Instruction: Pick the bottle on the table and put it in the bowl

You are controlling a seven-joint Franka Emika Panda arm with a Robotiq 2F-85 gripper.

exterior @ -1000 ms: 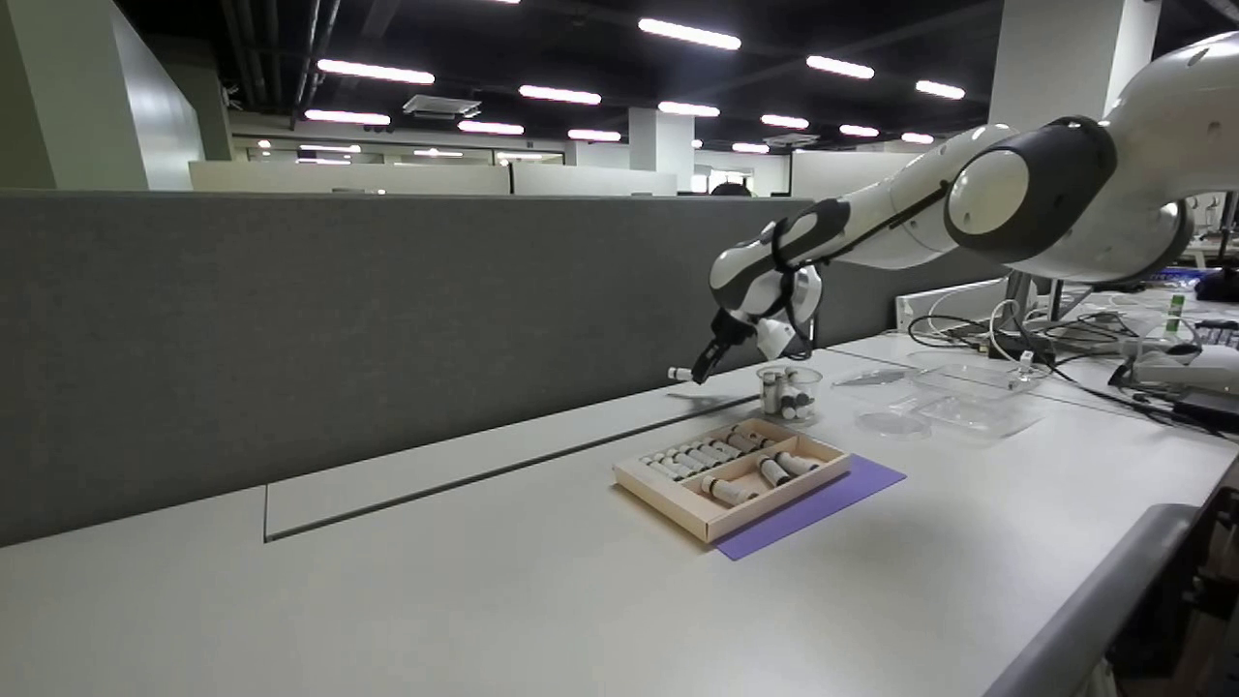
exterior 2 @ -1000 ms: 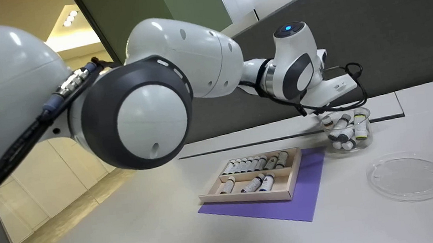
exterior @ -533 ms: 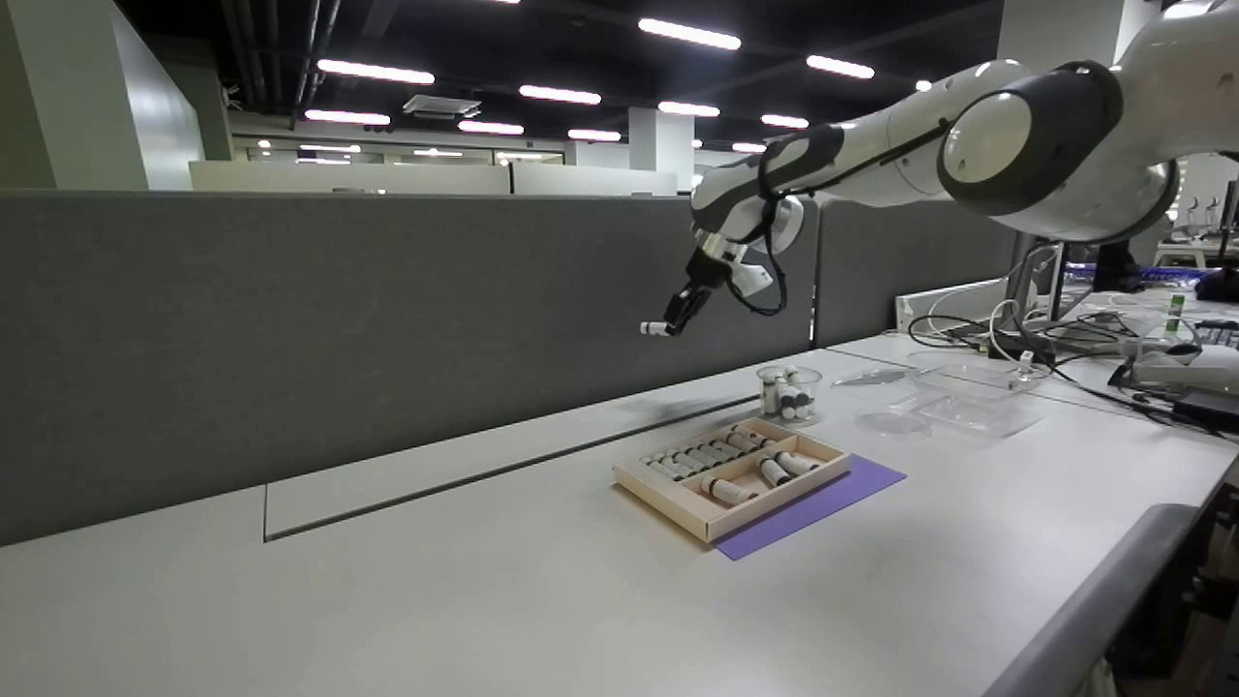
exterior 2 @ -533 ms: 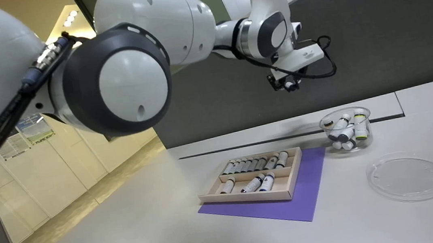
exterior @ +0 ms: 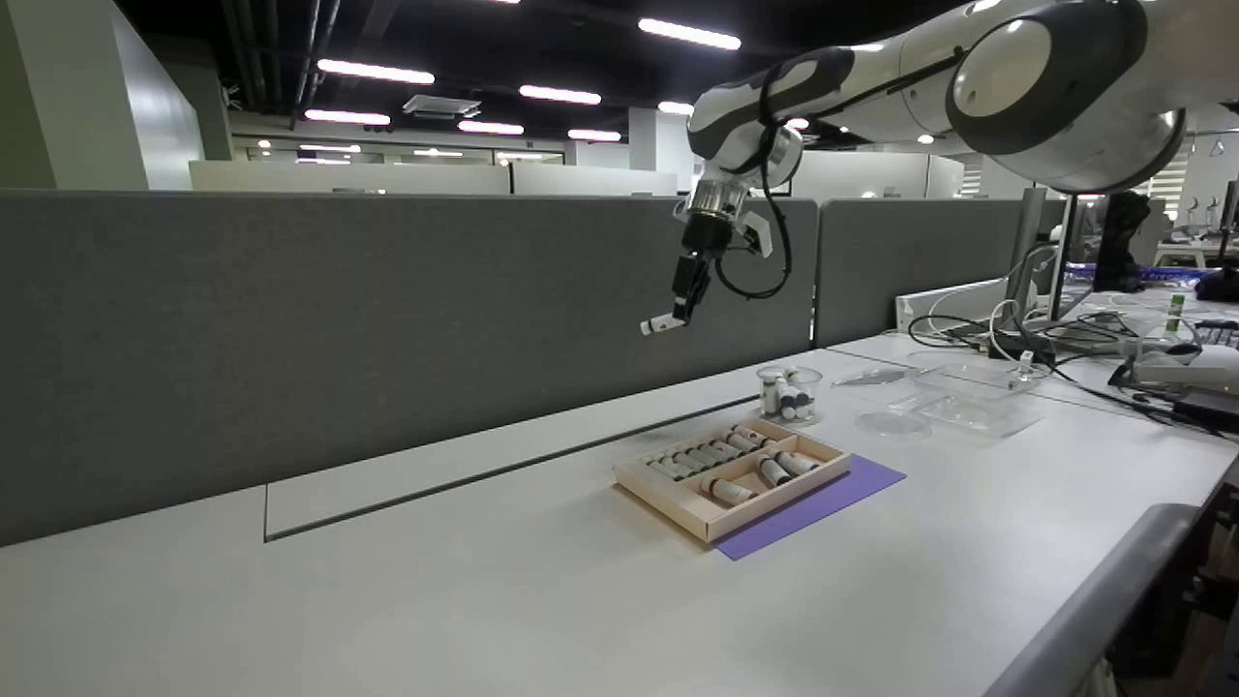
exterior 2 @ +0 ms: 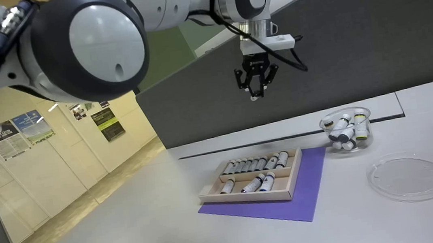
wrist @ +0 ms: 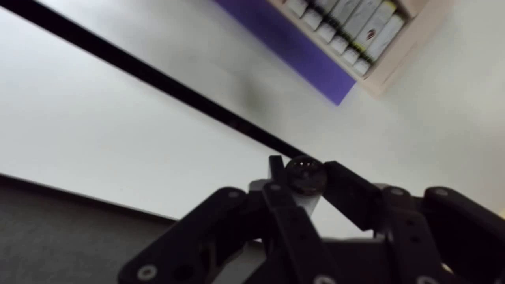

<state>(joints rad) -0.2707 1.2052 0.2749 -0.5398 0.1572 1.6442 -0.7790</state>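
The gripper (exterior 2: 256, 91) is up in the air before the partition (exterior: 387, 329), pointing down, with the bottle (exterior: 662, 324) in its grasp. The fingers (wrist: 349, 195) are narrow, one to each side of the bottle; in the wrist view its dark, shiny end sits between their tips. The bottle lies close to level, slightly tilted, its pale body jutting out sideways, clear of the table (exterior 2: 164, 233). I cannot read any label on it.

The bowl (exterior 2: 367, 144), clear and round, stands on the table, below the bottle's height and well apart from it. It contains several loose bottles (exterior 2: 339, 127), piled at mixed angles; I cannot make a sure count from where I stand.

Near the bowl is a tray (exterior 2: 245, 197), split in two by a divider. The compartment closer to the partition carries a row of bottles (exterior 2: 248, 165) side by side. The other has three bottles (exterior 2: 253, 183) lying in it, two just beside each other and one set apart. The tray rests at least partly on a sheet (exterior 2: 307, 184), purple, which shows past more than one of its sides.

A clear dish (exterior 2: 409, 177) lies flat on the table near the bowl. In both exterior views the arm (exterior 2: 108, 44) reaches in over the table.
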